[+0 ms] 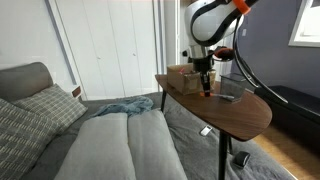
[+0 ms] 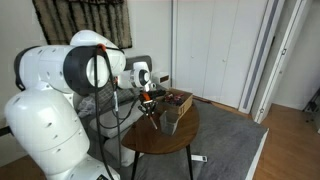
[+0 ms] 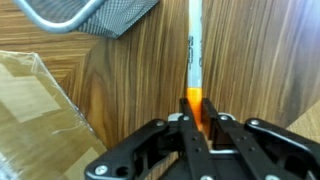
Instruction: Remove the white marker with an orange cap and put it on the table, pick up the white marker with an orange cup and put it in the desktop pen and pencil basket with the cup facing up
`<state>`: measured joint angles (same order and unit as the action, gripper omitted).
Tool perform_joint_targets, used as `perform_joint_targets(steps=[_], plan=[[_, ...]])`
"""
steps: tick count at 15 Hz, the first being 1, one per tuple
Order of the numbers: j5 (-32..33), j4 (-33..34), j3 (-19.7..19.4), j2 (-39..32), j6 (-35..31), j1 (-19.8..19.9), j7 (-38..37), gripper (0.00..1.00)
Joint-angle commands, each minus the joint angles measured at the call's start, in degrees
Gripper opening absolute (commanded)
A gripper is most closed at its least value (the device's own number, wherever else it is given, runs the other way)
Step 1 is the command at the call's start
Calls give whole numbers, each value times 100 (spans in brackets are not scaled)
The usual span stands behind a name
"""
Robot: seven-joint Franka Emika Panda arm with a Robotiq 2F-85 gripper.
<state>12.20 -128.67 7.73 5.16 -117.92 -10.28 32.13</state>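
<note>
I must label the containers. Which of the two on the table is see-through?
The dark grey wire-mesh pen basket: its walls are open mesh. The low brown box beside it is opaque.

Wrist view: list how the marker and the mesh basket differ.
The marker is a slim white stick with an orange cap; the basket is much wider and made of dark grey see-through mesh. The marker's cap is pinched in the tool; the basket sits apart from it, ungripped. Both show against the brown wood table.
</note>
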Motion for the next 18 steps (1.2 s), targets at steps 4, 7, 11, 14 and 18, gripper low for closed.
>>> perform_joint_targets(steps=[4,7,11,14,18], plan=[[-276,-176,-69,1370,12,-38,-166,4],[-267,-352,-276,1933,-366,20,-336,4],[-157,-594,-578,2396,-990,202,-687,4],[-173,-813,-764,2503,-1440,375,-967,4],[-347,-1144,-1018,2429,-2081,439,-1064,4]])
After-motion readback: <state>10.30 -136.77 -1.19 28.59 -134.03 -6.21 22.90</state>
